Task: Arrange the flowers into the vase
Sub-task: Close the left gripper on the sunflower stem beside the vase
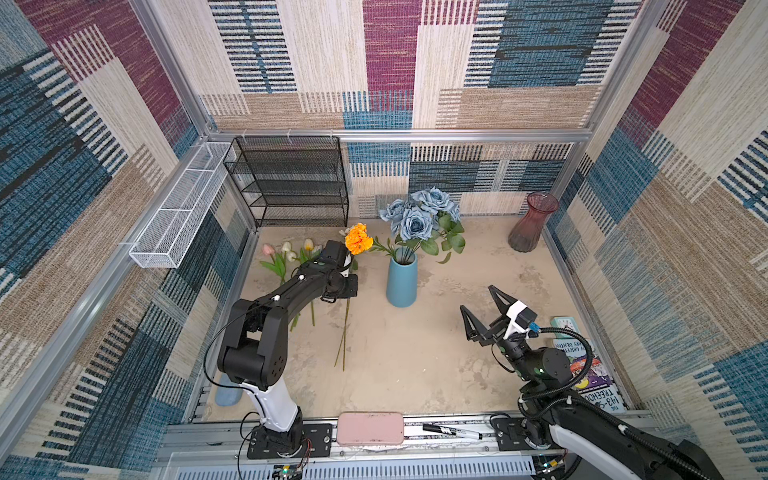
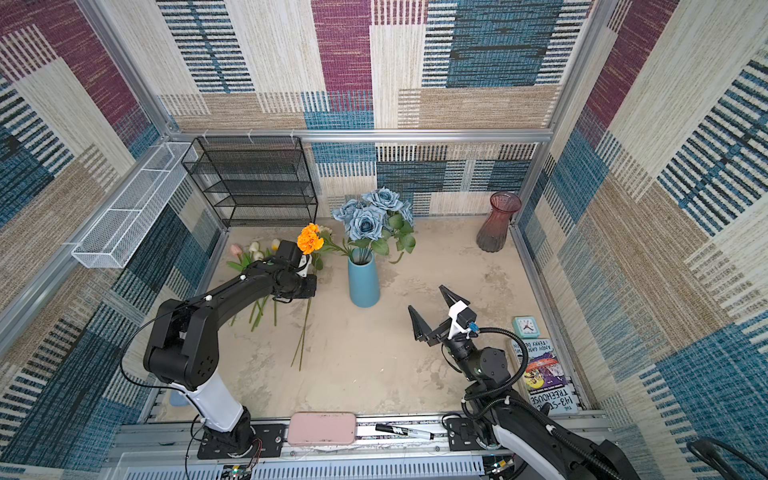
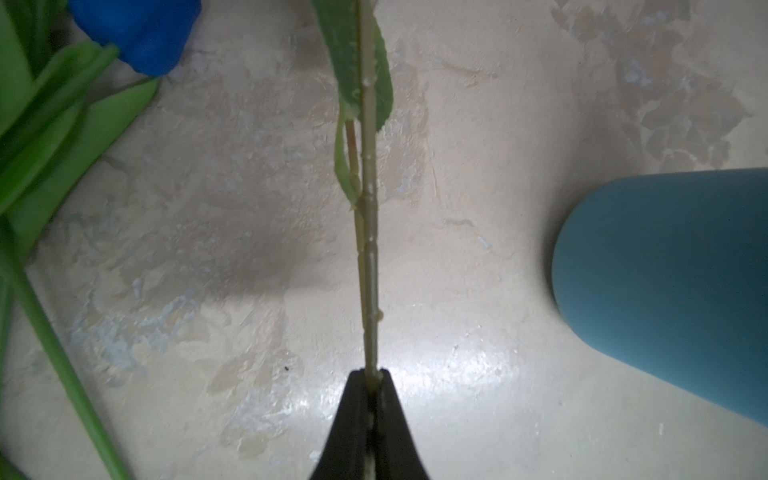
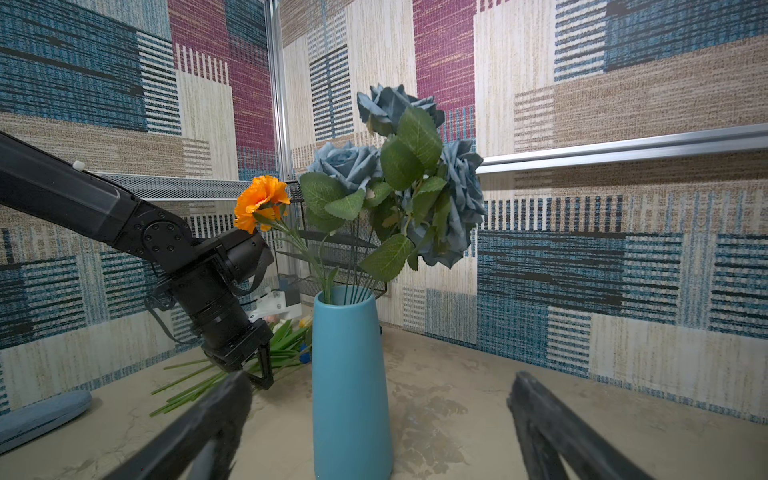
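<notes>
The blue vase [image 1: 401, 282] stands just beside the left gripper [image 3: 372, 376], and tulips [image 1: 286, 249] lie on its other side. That gripper is clamped on a pale leafy stem [image 3: 369, 249] running straight out from its tips. The right gripper [image 1: 477, 297] hangs wide apart and empty near the vase, which holds dusty-blue roses [image 1: 415, 222] and an orange flower [image 1: 358, 239].

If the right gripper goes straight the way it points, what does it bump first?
Probably the blue vase, standing almost dead ahead of the open right gripper; depth is uncertain.

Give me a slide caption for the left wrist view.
Left pincer shut on a flower stem, blue vase nearby.
</notes>
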